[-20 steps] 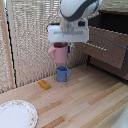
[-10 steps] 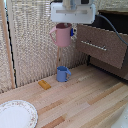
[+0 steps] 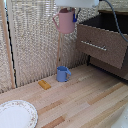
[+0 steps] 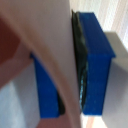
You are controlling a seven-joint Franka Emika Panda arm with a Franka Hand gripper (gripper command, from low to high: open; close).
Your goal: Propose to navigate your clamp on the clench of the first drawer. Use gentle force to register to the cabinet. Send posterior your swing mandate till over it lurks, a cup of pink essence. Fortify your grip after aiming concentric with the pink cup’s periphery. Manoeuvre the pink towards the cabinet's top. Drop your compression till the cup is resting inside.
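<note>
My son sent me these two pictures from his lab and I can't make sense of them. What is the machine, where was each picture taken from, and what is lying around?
The machine is one robot arm ending in a two-fingered hand. One picture comes from a camera standing off the arm and shows the whole scene. The other comes from a camera on the arm's wrist, looking straight at its blue fingers pinching the wall of a pink cup. In the wide picture the hand holds that cup up in the air, beside a dark cabinet whose top drawer stands open. On the wooden table lie a blue mug, a small orange block and a plate.
</note>
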